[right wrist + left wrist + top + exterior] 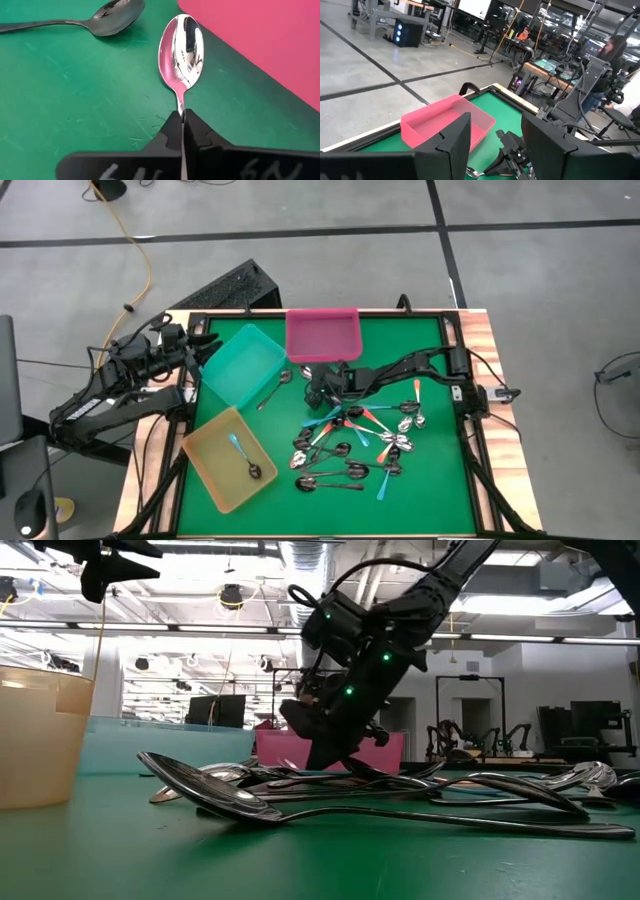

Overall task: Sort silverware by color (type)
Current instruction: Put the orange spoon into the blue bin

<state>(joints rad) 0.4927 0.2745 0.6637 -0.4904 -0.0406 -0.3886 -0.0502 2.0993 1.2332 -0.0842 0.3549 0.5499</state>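
In the yellow tray (205,463) sits one blue-handled spoon (243,456); the pink tray (322,335) looks bare. The right gripper (181,131) is pinched tight on a shiny spoon (181,42) beside it. The left gripper (495,145) is part open and empty.

Three plastic trays are set on the green desk (440,420): a pink tray (322,335) at the far edge, a teal tray (242,365) beside it, a yellow tray (215,450) nearer. A yellow cable (138,240) is laid across the floor.
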